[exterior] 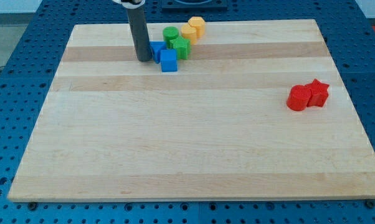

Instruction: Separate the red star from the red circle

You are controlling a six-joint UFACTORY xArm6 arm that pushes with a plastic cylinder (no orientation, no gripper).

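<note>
A: Board (194, 155) first. Pale wood, light and darker bands running across, sitting on a blue perforated bench (13, 56).

B: Noted. The rod?

A: Dark, straight, coming down near the view's top left. My tip (143, 60) rests on the board just left of a blue block (156, 50), touching it or nearly so; cannot tell which.

B: Any fingers, any grasp?

A: None. It is a bare rod, nothing to open or close, and it has hold of nothing.

B: What else is in that cluster?

A: A second blue block (169, 61), a cube, just below and right of the first, touching it. A green cylinder (170, 35) above, and a green block (181, 48) at its lower right, star-shaped. Then two yellow blocks: one (196, 26) at the far top, one (189, 33) just below and left of it, pressed together. All six packed close.

B: And the red pair?

A: Far off, at the view's right edge, about mid-height. Red circle (298, 98) on the left, red star (318, 93) on the right and slightly higher. They are touching, no gap visible between them.

B: Tip relative to them?

A: Well apart, about half the width of the board lies between.
</note>
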